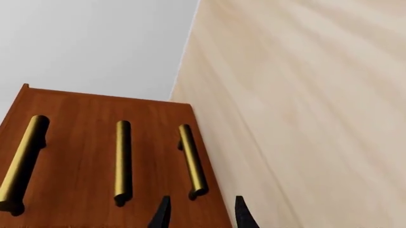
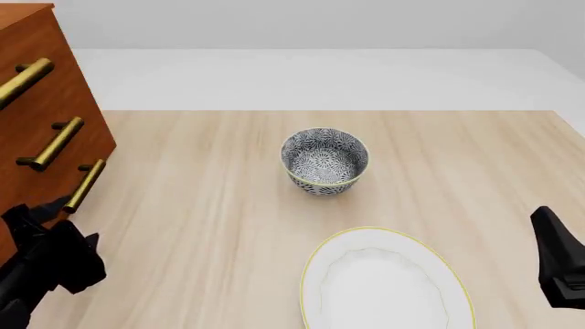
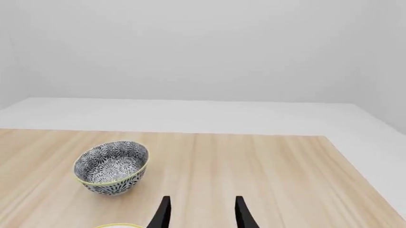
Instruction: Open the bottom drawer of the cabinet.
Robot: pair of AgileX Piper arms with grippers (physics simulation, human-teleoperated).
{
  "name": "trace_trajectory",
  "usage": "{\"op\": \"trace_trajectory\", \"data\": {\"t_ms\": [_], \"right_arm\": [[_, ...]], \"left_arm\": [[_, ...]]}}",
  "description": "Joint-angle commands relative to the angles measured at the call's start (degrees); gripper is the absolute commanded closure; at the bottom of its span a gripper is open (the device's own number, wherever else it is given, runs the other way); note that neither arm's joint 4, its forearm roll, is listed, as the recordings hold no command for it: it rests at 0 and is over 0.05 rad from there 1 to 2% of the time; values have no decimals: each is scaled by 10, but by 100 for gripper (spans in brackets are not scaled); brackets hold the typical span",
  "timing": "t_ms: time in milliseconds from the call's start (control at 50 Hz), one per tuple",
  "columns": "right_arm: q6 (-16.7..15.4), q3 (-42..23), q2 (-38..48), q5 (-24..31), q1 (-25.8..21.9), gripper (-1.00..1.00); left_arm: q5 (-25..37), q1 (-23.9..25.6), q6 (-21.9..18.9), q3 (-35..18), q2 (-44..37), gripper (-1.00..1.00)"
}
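Cabinet [image 2: 41,103]: far left of the counter [image 2: 210,205].
Bottom drawer [image 2: 68,188]: closed, brass handle [image 2: 85,185] free.
Left end effector [image 1: 201,213]: spread, near that handle, touching nothing.
Right end effector [image 3: 201,213]: spread, empty.

Left arm: it enters the front view at the lower left corner, dark and bent, low over the table.
Left gripper [image 1: 201,213]: its two black fingers [image 1: 161,214] stand apart with an empty gap between them (only the tips show in the left wrist view).
Right arm: only a dark piece shows at the right edge of the front view.
Right gripper [image 3: 201,213]: the fingers [image 3: 242,213] are parted and hold nothing, raised above the table.
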State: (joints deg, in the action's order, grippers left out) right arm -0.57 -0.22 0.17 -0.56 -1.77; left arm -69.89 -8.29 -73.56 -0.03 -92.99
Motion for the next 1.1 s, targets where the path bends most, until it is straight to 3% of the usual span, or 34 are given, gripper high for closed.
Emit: {"op": "trace_trajectory", "data": {"t_ms": [20, 1100], "right_arm": [[0, 2, 0, -1, 1, -100], [1, 2, 5, -4, 6, -100]], "left_arm": [[0, -9, -6, -2, -13, -100], [0, -59, -46, -108, -143, -100]]}}
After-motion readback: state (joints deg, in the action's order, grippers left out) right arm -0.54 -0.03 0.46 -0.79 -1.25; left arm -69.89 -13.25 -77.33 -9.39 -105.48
